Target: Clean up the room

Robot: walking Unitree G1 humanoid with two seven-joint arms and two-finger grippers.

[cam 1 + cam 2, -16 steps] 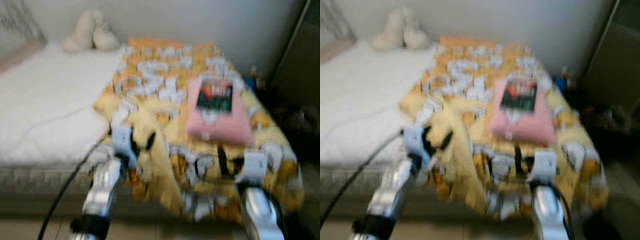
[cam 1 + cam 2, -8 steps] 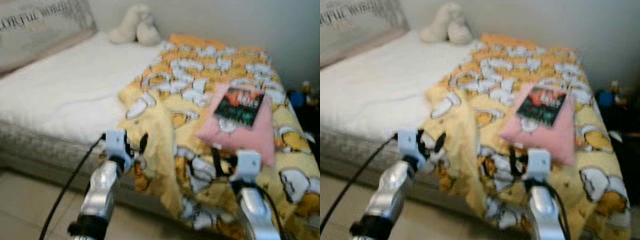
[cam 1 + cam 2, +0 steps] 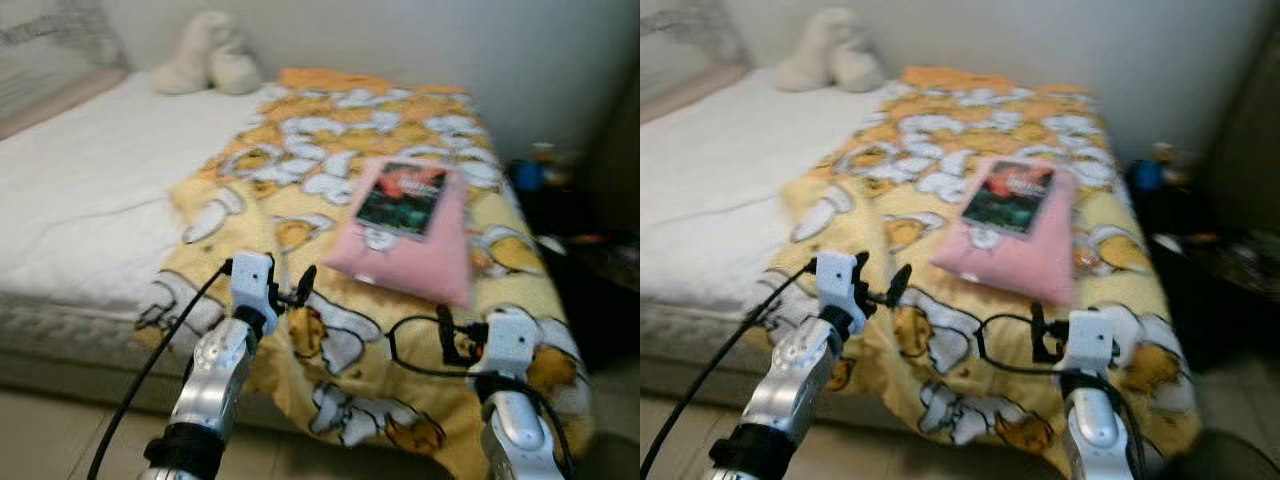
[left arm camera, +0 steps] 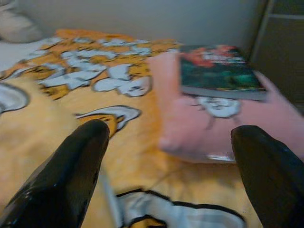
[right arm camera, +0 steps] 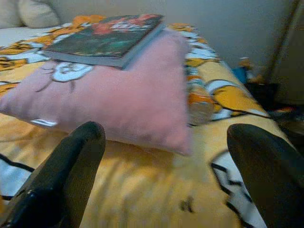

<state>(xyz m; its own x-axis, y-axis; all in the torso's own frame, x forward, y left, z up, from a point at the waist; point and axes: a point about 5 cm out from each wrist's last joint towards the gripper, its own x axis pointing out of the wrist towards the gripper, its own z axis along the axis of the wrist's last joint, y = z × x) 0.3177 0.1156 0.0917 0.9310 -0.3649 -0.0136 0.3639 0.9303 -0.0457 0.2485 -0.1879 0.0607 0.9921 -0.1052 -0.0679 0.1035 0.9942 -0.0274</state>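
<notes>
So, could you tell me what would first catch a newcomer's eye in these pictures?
Probably the yellow cartoon-print blanket spread over the right side of the bed, with a pink pillow on it and a dark book lying on the pillow. In front, the left tool and right tool hover open over the blanket's near edge.

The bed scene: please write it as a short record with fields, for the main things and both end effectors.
bed: white mattress, bare on the robot's left part
blanket: yellow cartoon blanket spread on the bed
pillow: pink pillow lying on the blanket
book: dark book lying flat on the pillow
plush toy: cream plush toy at the far side, near the wall
left end effector: open, over the blanket's near edge
right end effector: open, facing the pillow
</notes>
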